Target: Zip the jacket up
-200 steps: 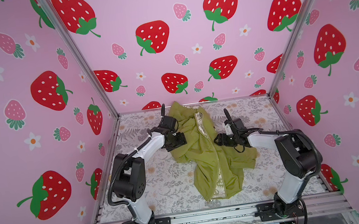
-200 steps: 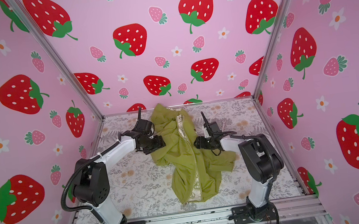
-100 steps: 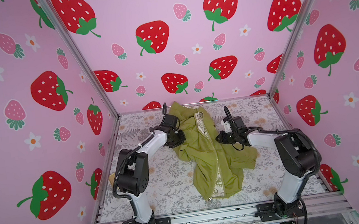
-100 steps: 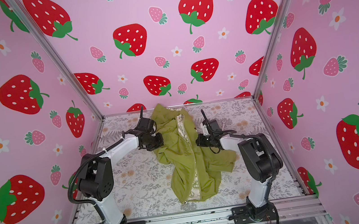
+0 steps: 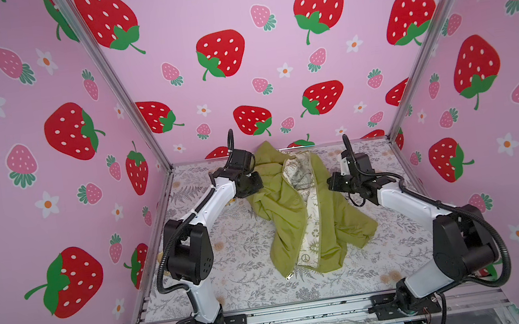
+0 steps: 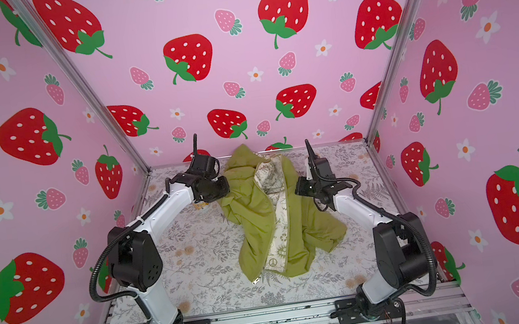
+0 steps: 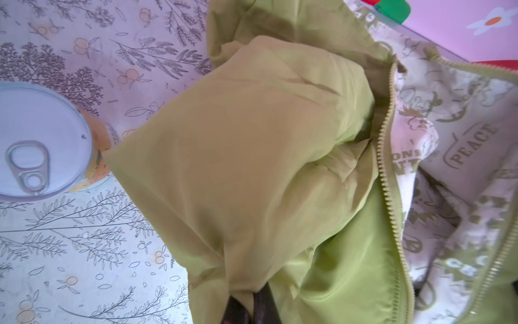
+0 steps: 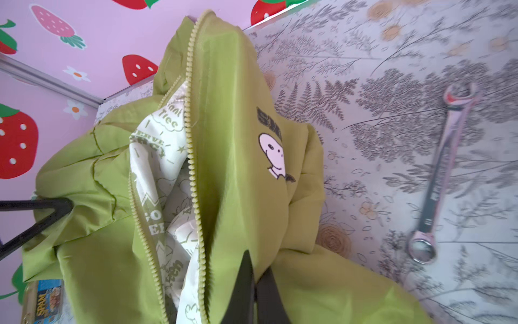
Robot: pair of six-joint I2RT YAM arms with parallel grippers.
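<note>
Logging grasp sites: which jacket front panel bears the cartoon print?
The panel in the right gripper's jaws: a pink cartoon face under dark letters. The other panel, held by the left gripper, shows plain olive.

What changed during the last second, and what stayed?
The left gripper and the right gripper closed on the jacket, one on each side of its upper part, and pulled it slightly apart. The lower hem shifted toward the back wall; the zipper is still open.

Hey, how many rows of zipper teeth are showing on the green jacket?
2. One row edges the jacket panel bearing the cartoon face; the other row edges the opposite panel, cream lining between them. Folds may hide parts.
</note>
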